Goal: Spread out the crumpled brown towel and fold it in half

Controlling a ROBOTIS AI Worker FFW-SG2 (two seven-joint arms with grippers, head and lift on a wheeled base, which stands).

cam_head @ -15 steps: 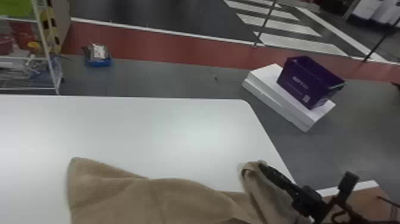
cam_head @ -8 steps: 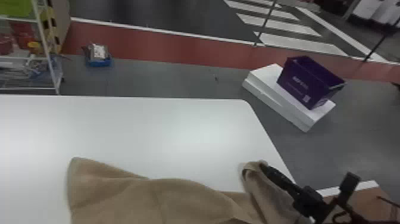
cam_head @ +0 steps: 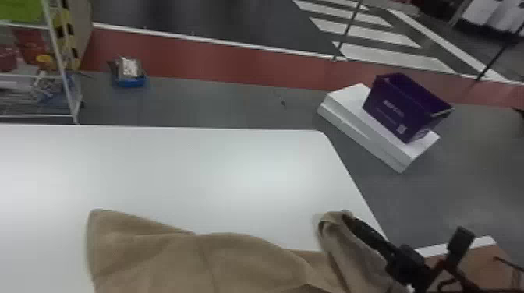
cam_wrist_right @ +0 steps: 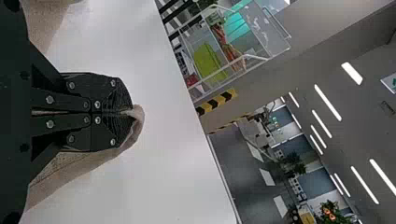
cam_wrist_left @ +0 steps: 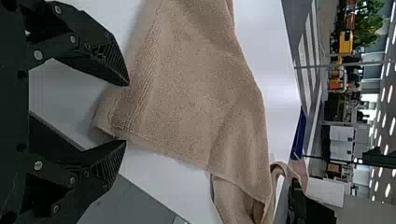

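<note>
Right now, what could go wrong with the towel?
The towel might slip, because the closed jaws of the right gripper pinch just a bit of it. The left gripper could miss: its jaws are open near a corner. The towel looks wrinkly, so folding might go crooked.

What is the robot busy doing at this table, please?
It is working on the brown towel, which lies rumpled on the white table. The right gripper is shut on one part of it near the table's right-hand edge. The left gripper is open, its fingers to either side of a corner of the cloth but not closed on it. The towel is partly spread and not yet folded in half.
</note>
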